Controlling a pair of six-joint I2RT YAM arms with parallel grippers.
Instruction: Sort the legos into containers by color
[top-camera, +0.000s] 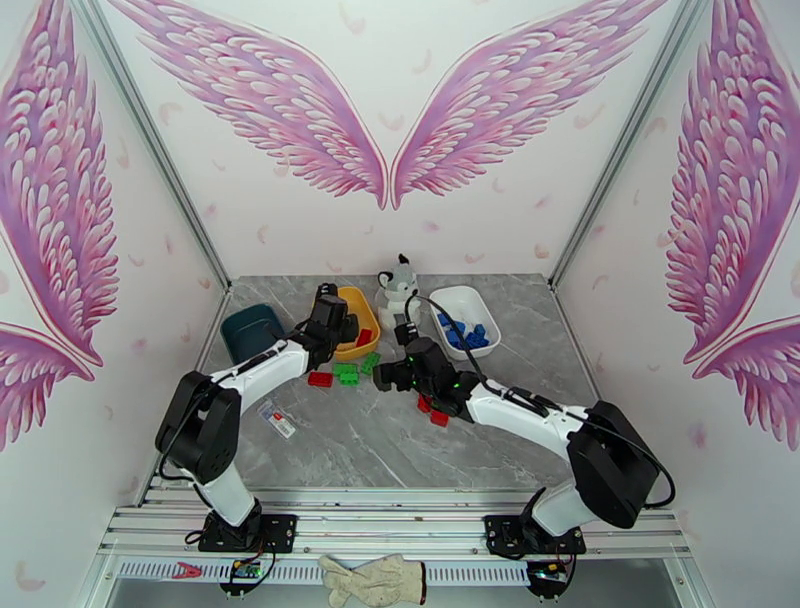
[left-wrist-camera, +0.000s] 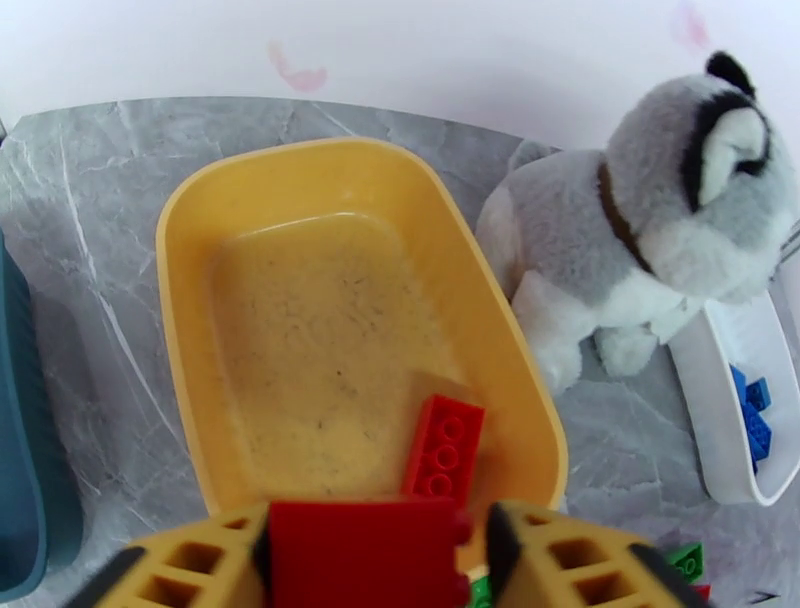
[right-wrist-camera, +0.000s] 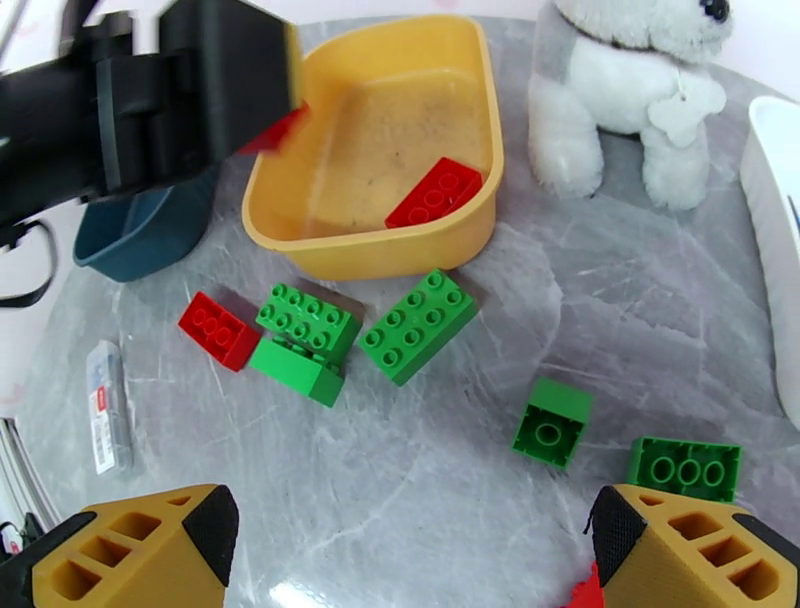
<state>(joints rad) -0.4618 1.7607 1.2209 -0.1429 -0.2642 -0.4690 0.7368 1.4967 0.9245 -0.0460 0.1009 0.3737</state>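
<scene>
The white-and-red tag (right-wrist-camera: 105, 405) lies flat on the grey marble table (right-wrist-camera: 430, 480) by the left arm. Its print is too small to read, and no other writing can be made out. The right gripper (right-wrist-camera: 410, 555) hovers low with its yellow fingers (right-wrist-camera: 140, 555) spread wide and nothing between them. A sliver of red shows at the inner edge of one fingertip, too cut off to identify. Just beyond, five green bricks (right-wrist-camera: 418, 325) and a loose red brick (right-wrist-camera: 218, 330) lie scattered on the table, short of the tubs. Farther on, the left gripper (left-wrist-camera: 378, 548) is clamped on a red brick (left-wrist-camera: 365, 565) above the near rim of the yellow tub (left-wrist-camera: 180, 300). Inside that tub a second red brick (left-wrist-camera: 443, 447) rests against the near wall. The dark teal tub (top-camera: 250, 330) sits to its left and the plush husky (left-wrist-camera: 640, 230) just to its right. Past the husky is the white tub (top-camera: 455, 300), which holds blue bricks (top-camera: 468, 335).
</scene>
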